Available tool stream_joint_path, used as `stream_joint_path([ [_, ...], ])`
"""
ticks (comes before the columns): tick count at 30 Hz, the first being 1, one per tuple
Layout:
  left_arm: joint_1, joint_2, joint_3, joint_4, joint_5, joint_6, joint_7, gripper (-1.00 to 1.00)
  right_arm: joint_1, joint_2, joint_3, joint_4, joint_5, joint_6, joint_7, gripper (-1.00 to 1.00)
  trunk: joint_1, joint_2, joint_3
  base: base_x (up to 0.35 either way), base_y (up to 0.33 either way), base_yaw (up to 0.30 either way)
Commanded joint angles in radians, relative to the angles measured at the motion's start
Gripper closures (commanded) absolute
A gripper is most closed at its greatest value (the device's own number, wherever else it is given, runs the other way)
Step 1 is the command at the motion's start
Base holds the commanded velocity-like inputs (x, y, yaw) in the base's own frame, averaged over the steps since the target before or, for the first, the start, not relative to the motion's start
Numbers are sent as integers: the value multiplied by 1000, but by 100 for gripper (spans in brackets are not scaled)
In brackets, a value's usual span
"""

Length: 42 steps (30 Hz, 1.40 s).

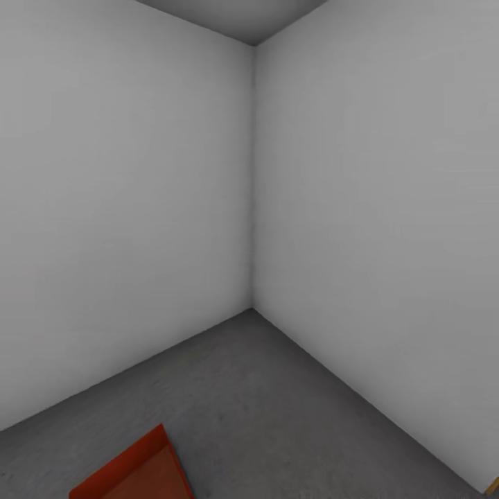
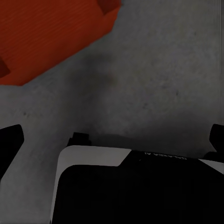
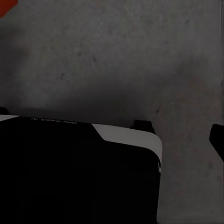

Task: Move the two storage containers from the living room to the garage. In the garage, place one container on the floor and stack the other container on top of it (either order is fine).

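One orange-red storage container [image 1: 135, 473] sits on the dark grey concrete floor [image 1: 277, 416] of the garage, at the lower left of the head view, cut off by the frame edge. In the left wrist view its ribbed wall [image 2: 46, 37] lies on the floor beyond my left gripper [image 2: 113, 137], whose dark fingers [image 2: 9, 144] stand far apart at the two frame edges with nothing between them. In the right wrist view a sliver of the container [image 3: 5, 4] shows in one corner, and one dark fingertip [image 3: 217, 140] of my right gripper stands at the frame's edge over bare floor.
Two plain grey-white walls meet in a corner [image 1: 253, 208] straight ahead. My black and white base [image 2: 130, 186] sits below both wrist cameras. A bit of wooden trim [image 1: 493, 486] shows at the lower right. Concrete floor stretches between the container and the walls.
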Motion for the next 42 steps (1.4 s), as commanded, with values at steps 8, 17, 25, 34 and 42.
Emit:
stream_joint_path([
  [8,-1,0,0,0,9,0,-5,-100,-1,-12,8,3,-11,-4,6,-100,0,-2,-2,0,0,-225],
  [17,-1,0,0,0,9,0,-5,-100,-1,-14,7,3,-11,-3,6,-100,0,-2,-2,0,0,-245],
  [25,-1,0,0,0,9,0,-5,-100,12,-32,7,3,-12,-6,7,-100,0,-2,-2,0,0,-277],
  [34,-1,0,0,0,9,0,-5,-100,21,-36,8,3,-12,-10,7,-100,0,-2,-2,0,0,-282],
  [42,-1,0,0,0,9,0,-5,-100,21,-37,8,3,-12,-9,7,-100,0,-2,-2,0,0,-282],
])
